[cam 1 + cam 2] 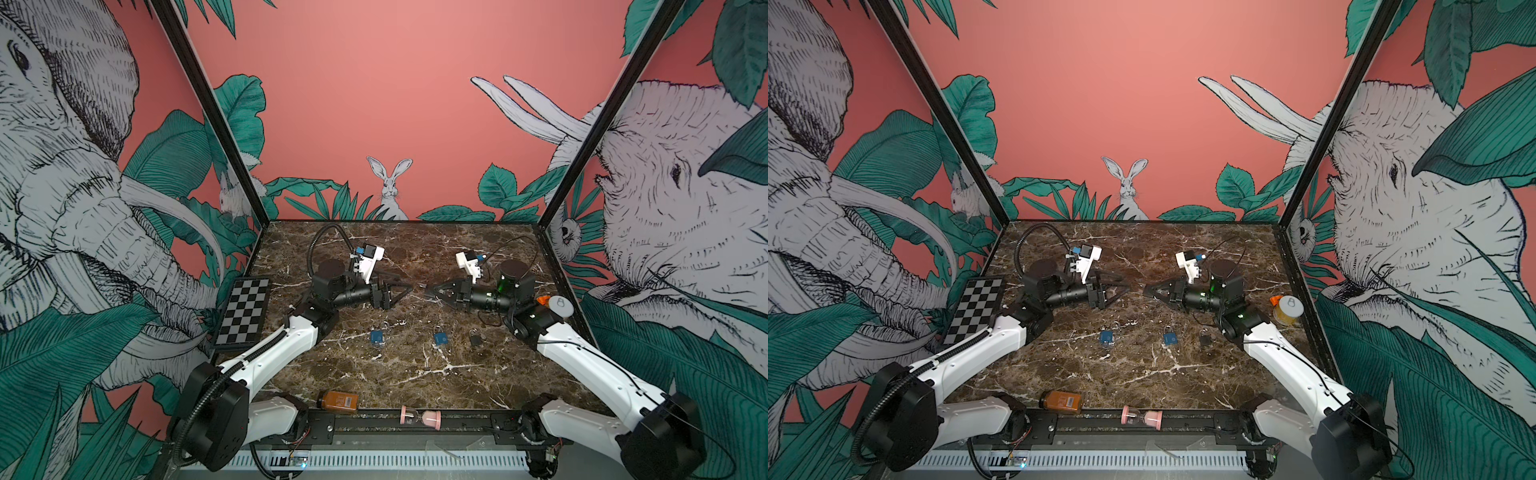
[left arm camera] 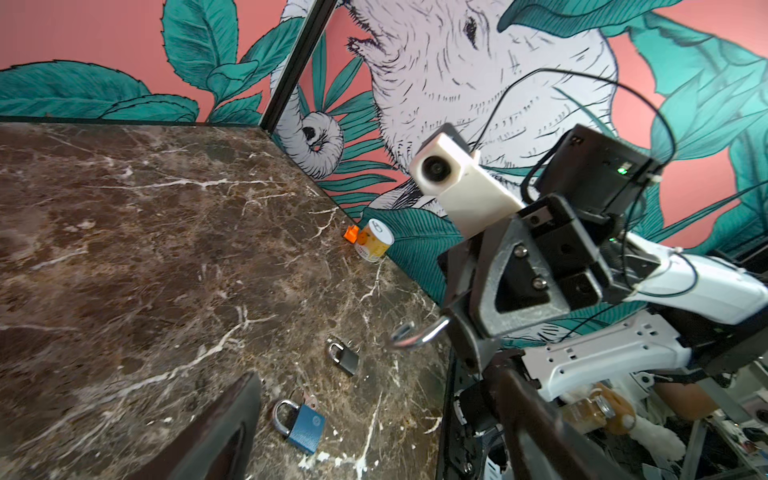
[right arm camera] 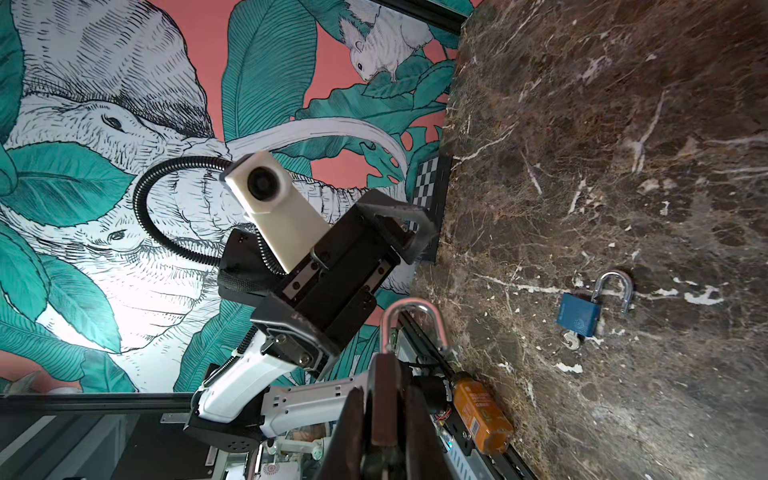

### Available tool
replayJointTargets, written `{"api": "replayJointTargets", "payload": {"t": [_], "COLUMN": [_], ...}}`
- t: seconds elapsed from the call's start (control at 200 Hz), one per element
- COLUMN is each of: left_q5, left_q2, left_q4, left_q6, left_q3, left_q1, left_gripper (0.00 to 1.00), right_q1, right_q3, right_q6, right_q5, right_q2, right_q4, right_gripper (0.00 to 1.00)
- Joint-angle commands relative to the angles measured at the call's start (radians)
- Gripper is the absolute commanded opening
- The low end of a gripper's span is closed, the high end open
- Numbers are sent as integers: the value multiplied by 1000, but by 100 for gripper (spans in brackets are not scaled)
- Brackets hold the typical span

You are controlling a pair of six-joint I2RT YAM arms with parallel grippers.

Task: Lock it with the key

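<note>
My right gripper (image 3: 386,399) is shut on a dark brown padlock (image 3: 384,374), whose silver shackle (image 3: 409,320) sticks out past the fingertips. In the left wrist view that shackle (image 2: 415,334) hangs as an open hook from the right gripper (image 2: 461,328). My left gripper (image 1: 405,289) faces it a short way off, open and empty (image 2: 374,399). On the marble lie a blue padlock (image 1: 377,336) with its shackle swung open and a small key (image 3: 570,341) at its base, a second blue padlock (image 2: 305,428) with a key (image 2: 309,400) beside it, and a dark padlock (image 2: 347,357).
A checkerboard (image 1: 245,311) leans at the left wall. An amber bottle (image 1: 338,401) and a pink hourglass (image 1: 419,417) lie along the front rail. A white-lidded can (image 1: 561,306) and a small orange piece (image 1: 543,300) stand by the right wall.
</note>
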Motion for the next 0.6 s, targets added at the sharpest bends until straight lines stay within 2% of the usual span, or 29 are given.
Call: {"api": "replayJointTargets", "payload": {"t": [0.0, 0.4, 0.595], "left_q5": [45, 59, 64], "left_q2": [2, 76, 95], "left_q4": [114, 178, 190], "left_q6": [-45, -84, -95], "left_q3": [-7, 43, 62], "left_q1": [-2, -63, -94], "left_gripper": [88, 83, 72], "right_q1": [-4, -4, -5], "right_q3": [-3, 0, 0], "right_q6": [35, 58, 55], "right_q5": [-36, -44, -43], "right_q2": [15, 37, 43], "right_q4": [110, 164, 169], "right_gripper": [0, 0, 0]}}
